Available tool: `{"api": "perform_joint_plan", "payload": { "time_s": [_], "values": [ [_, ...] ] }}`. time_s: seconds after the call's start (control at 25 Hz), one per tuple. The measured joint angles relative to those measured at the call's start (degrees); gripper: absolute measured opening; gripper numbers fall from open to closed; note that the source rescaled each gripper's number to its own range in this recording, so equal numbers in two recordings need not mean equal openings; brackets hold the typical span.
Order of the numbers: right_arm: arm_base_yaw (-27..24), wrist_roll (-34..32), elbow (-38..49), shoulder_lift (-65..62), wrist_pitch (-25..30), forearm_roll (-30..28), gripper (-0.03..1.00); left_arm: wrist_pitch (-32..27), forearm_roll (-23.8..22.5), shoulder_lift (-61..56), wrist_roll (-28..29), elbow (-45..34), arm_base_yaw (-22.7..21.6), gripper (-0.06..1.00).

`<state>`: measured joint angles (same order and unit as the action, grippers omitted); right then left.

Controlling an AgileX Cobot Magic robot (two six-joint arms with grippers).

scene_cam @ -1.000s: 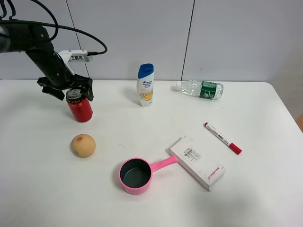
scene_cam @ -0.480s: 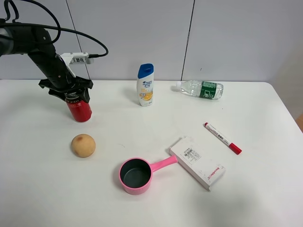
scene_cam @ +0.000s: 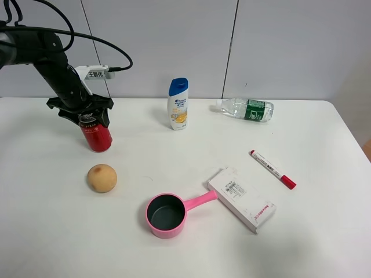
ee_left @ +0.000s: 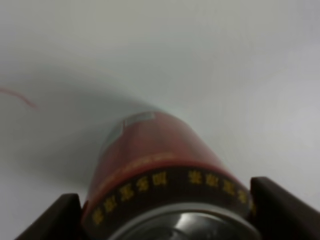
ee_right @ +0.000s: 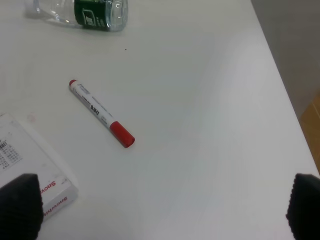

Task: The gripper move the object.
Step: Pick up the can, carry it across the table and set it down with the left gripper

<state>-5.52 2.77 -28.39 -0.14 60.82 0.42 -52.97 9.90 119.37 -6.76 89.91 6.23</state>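
High camera: left fingers (scene_cam: 105, 111) down over the top of a red can (scene_cam: 97, 136), one on each side of the rim. Can upright on the white bench (scene_cam: 52, 231), near the far-left corner. Base apparently on the surface, so not yet lifted or shifted. Elsewhere on the bench: a tan fruit (scene_cam: 102, 178) nearer the front edge, a pink pot (scene_cam: 168, 214), a white box (scene_cam: 241, 198), a red-capped marker (scene_cam: 273, 169). Along the far edge, a standing shampoo bottle (scene_cam: 178, 104) and a water bottle (scene_cam: 246, 109) on its side. White tag on the arm with dark characters, too small to read. Same for the shampoo label and the red lettering on the box.

Left wrist camera: can (ee_left: 160, 165) close up and blurred, silver top at the frame edge. Fingers (ee_left: 282, 207) set hard against the dark band on both sides, seemingly touching, so grasp judged made and the carry left to do. Yellow characters around that band, not legible.

Right wrist camera: right fingers (ee_right: 17, 207) spread wide, nothing between them, above bare bench near the right edge. Marker (ee_right: 101, 113), a corner of the box (ee_right: 30, 165) and the water bottle (ee_right: 90, 10) in sight. Print on all three too small to read with confidence.
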Motion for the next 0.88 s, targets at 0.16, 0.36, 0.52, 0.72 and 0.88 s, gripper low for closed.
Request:
{"api": "perform_joint_plan", "payload": {
  "time_s": [0.16,0.36,0.52,0.72,0.88],
  "values": [
    [0.0,0.0,0.0,0.0,0.0,0.0,1.0,-2.9,0.1,-0.2,-0.1,2.9,1.8,0.03],
    [0.0,0.0,0.0,0.0,0.0,0.0,1.0,-4.4,0.1,-1.6,-0.1,3.4,6.7,0.03],
    [0.0,0.0,0.0,0.0,0.0,0.0,1.0,-5.7,0.2,-1.9,-0.1,3.4,12.6,0.03],
    [0.0,0.0,0.0,0.0,0.0,0.0,1.0,-5.9,0.6,-2.0,0.2,3.4,19.7,0.03],
    [0.0,0.0,0.0,0.0,0.0,0.0,1.0,-7.0,0.8,-2.0,0.4,3.4,24.0,0.03]
  ]
}}
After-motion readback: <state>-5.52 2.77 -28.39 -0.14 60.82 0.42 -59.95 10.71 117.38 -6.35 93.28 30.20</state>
